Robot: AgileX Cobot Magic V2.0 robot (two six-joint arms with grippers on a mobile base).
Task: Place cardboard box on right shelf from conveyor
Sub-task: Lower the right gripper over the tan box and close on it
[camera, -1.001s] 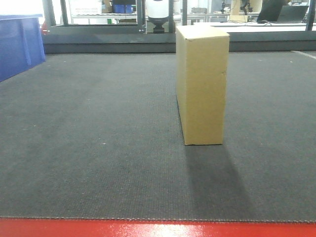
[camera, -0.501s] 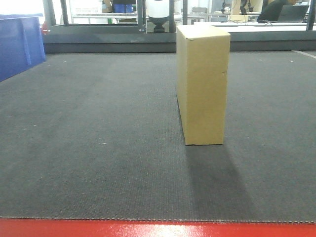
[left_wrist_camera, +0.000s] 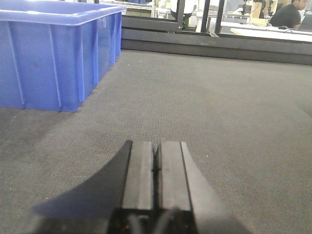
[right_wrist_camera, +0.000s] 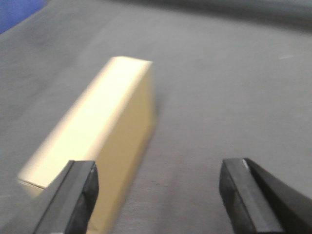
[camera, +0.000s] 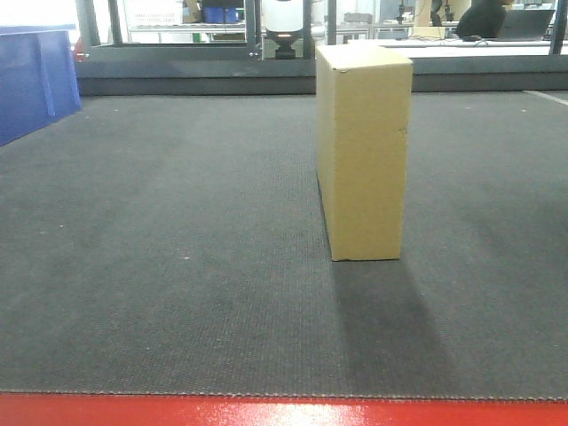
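Note:
The tan cardboard box (camera: 364, 151) stands upright on the dark grey conveyor (camera: 177, 266), right of centre in the front view. The right wrist view looks down on the box (right_wrist_camera: 92, 131), blurred. My right gripper (right_wrist_camera: 158, 187) is wide open above it; its left finger (right_wrist_camera: 78, 190) overlaps the box top, and its right finger (right_wrist_camera: 243, 195) is over bare belt to the box's right. My left gripper (left_wrist_camera: 157, 163) is shut and empty, low over the belt. No gripper shows in the front view. The right shelf is out of view.
A blue plastic bin (left_wrist_camera: 53, 53) stands on the belt left of my left gripper and shows at the left edge (camera: 35, 75) of the front view. The belt's red front edge (camera: 284, 411) is nearest. Frames, tables and a seated person lie beyond the belt.
The box has not moved on the belt. A person in the background has shifted, and a shadow has come onto the belt at the right edge.

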